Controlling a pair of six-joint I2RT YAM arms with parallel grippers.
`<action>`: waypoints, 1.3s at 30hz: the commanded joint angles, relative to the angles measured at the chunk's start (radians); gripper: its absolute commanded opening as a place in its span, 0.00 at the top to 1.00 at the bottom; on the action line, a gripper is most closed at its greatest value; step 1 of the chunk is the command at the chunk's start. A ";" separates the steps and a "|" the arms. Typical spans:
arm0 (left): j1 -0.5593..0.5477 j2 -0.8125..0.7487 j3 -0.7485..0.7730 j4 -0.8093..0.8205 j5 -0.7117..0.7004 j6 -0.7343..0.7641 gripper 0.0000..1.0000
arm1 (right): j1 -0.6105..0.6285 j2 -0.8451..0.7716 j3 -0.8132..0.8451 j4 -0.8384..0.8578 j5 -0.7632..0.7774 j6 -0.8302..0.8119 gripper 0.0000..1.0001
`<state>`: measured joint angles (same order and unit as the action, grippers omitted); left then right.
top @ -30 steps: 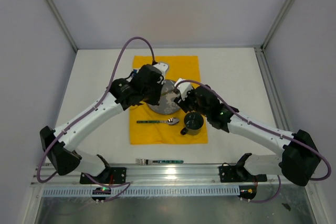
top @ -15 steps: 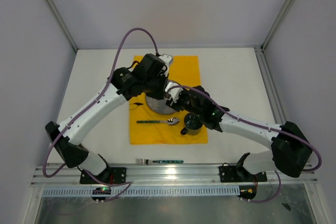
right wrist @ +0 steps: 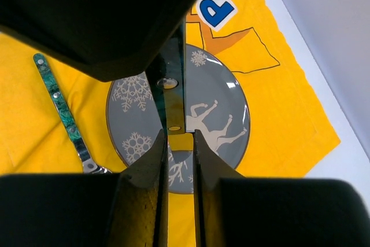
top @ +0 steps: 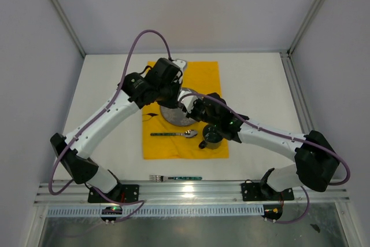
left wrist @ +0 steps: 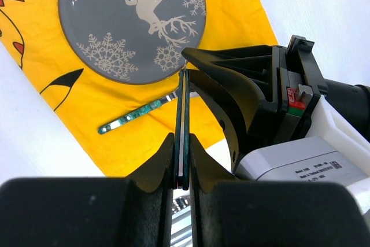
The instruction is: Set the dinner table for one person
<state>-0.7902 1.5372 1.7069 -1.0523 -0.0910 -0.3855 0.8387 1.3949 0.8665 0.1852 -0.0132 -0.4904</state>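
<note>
Overhead, we see the white dinner table [top: 254, 85] bearing a yellow cloth [top: 211, 73] with plate [top: 173, 118], spoon [top: 173, 134], mug [top: 210, 139], a fork [top: 173, 177] at its near edge, left wrist view, left gripper [left wrist: 182, 140] pinching a thin knife [left wrist: 182, 105] over the plate, right wrist view, right gripper [right wrist: 180, 137] narrowed onto that knife.

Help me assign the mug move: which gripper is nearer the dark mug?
Right. The right gripper is over the plate, just beyond and left of the mug; the left gripper, meeting it there, sits slightly farther on that side.
</note>
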 commanded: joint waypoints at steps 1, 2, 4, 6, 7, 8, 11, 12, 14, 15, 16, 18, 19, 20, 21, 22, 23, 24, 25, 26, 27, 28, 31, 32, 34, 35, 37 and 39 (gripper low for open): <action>-0.027 0.023 0.028 0.023 0.045 0.010 1.00 | 0.017 0.013 0.062 0.000 0.047 0.012 0.89; -0.027 0.024 0.028 0.023 0.042 0.010 1.00 | 0.019 0.012 0.060 0.005 0.047 0.018 0.83; -0.027 0.029 0.027 0.023 0.042 0.010 1.00 | 0.019 0.007 0.043 0.042 0.058 0.026 0.77; -0.027 0.031 0.023 0.025 0.045 0.008 1.00 | 0.019 0.003 0.034 0.060 0.068 0.029 0.73; -0.027 0.031 0.023 0.026 0.046 0.005 1.00 | 0.019 0.001 0.031 0.069 0.076 0.029 0.72; -0.027 0.031 0.022 0.028 0.046 0.007 1.00 | 0.019 0.001 0.031 0.072 0.079 0.026 0.72; -0.027 0.032 0.022 0.029 0.048 0.005 1.00 | 0.019 0.003 0.031 0.073 0.081 0.018 0.72; -0.027 0.032 0.020 0.029 0.048 0.005 1.00 | 0.019 0.006 0.031 0.073 0.079 0.019 0.72; -0.027 0.038 0.019 0.034 0.053 0.004 1.00 | 0.019 0.004 0.031 0.074 0.082 0.024 0.72; -0.027 0.040 0.014 0.034 0.057 0.004 1.00 | 0.019 0.001 0.029 0.074 0.081 0.023 0.72; -0.027 0.044 0.011 0.035 0.060 0.002 1.00 | 0.019 -0.003 0.020 0.095 0.084 0.024 0.71; -0.027 0.044 -0.006 0.047 0.059 0.004 1.00 | 0.020 -0.022 0.008 0.122 0.084 0.023 0.70; -0.027 0.049 -0.009 0.051 0.062 0.002 1.00 | 0.020 -0.028 0.009 0.116 0.079 0.021 0.67; -0.027 0.055 -0.010 0.049 0.063 0.002 1.00 | 0.020 -0.034 0.012 0.105 0.070 0.015 0.64; -0.027 0.058 -0.012 0.052 0.063 0.002 1.00 | 0.019 -0.048 0.020 0.076 0.037 0.012 0.62; -0.027 0.061 -0.013 0.057 0.063 0.004 1.00 | 0.019 -0.054 0.020 0.077 0.029 0.018 0.61; -0.027 0.064 -0.013 0.061 0.063 0.004 1.00 | 0.019 -0.063 0.016 0.082 -0.037 0.030 0.59; -0.027 0.066 -0.013 0.063 0.062 0.005 1.00 | 0.020 -0.086 -0.003 0.104 -0.062 0.038 0.57; -0.027 0.067 -0.013 0.063 0.062 0.005 1.00 | 0.019 -0.097 -0.012 0.118 -0.080 0.053 0.54; -0.027 0.070 -0.009 0.063 0.063 0.005 1.00 | 0.020 -0.106 -0.015 0.128 -0.094 0.070 0.51; -0.027 0.072 -0.009 0.061 0.065 0.005 1.00 | 0.020 -0.111 -0.014 0.129 -0.106 0.094 0.51; -0.027 0.070 -0.009 0.063 0.065 0.004 1.00 | 0.020 -0.112 -0.008 0.129 -0.106 0.107 0.51; -0.027 0.072 -0.012 0.067 0.068 0.004 1.00 | 0.020 -0.108 0.000 0.143 -0.119 0.133 0.51; -0.027 0.074 -0.013 0.067 0.071 0.002 1.00 | 0.019 -0.105 0.003 0.146 -0.119 0.144 0.51; -0.027 0.077 -0.018 0.071 0.074 -0.004 1.00 | 0.020 -0.108 0.009 0.155 -0.119 0.160 0.51; -0.027 0.077 -0.026 0.071 0.079 -0.007 1.00 | 0.019 -0.109 0.006 0.167 -0.114 0.167 0.51; -0.027 0.070 -0.044 0.083 0.080 -0.013 1.00 | 0.020 -0.111 0.009 0.191 -0.105 0.176 0.51; -0.027 0.066 -0.055 0.089 0.080 -0.016 1.00 | 0.020 -0.109 0.019 0.201 -0.091 0.182 0.54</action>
<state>-0.8028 1.5761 1.6958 -1.0065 -0.0658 -0.3916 0.8375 1.3506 0.8242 0.1440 -0.0429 -0.3355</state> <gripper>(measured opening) 0.113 0.472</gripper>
